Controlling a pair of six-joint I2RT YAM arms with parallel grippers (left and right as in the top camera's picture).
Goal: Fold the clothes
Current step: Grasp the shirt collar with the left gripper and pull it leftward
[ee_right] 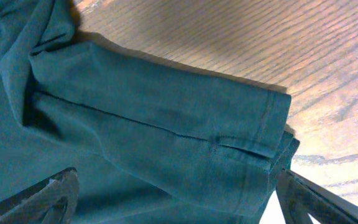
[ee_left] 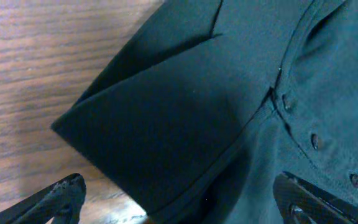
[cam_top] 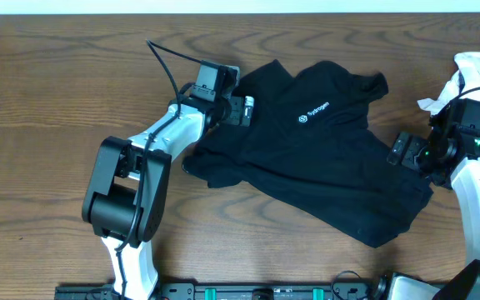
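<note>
The clothes, a black short-sleeved shirt (cam_top: 307,158) with a small white chest logo (cam_top: 313,113), lie crumpled and spread on the wooden table (cam_top: 48,92). My left gripper (cam_top: 244,110) hovers open at the shirt's upper-left edge. In the left wrist view the collar (ee_left: 166,124) lies between the wide-apart fingers (ee_left: 61,199), and my left gripper (ee_left: 179,208) holds nothing. My right gripper (cam_top: 398,152) is open at the shirt's right edge. In the right wrist view a hemmed fold (ee_right: 166,130) of the fabric lies under my right gripper (ee_right: 179,205), ungripped.
A white garment (cam_top: 473,71) is bunched at the table's far right, just behind the right arm. Bare wood stretches left of the shirt and along the back edge. The left arm's base (cam_top: 171,290) stands at front left.
</note>
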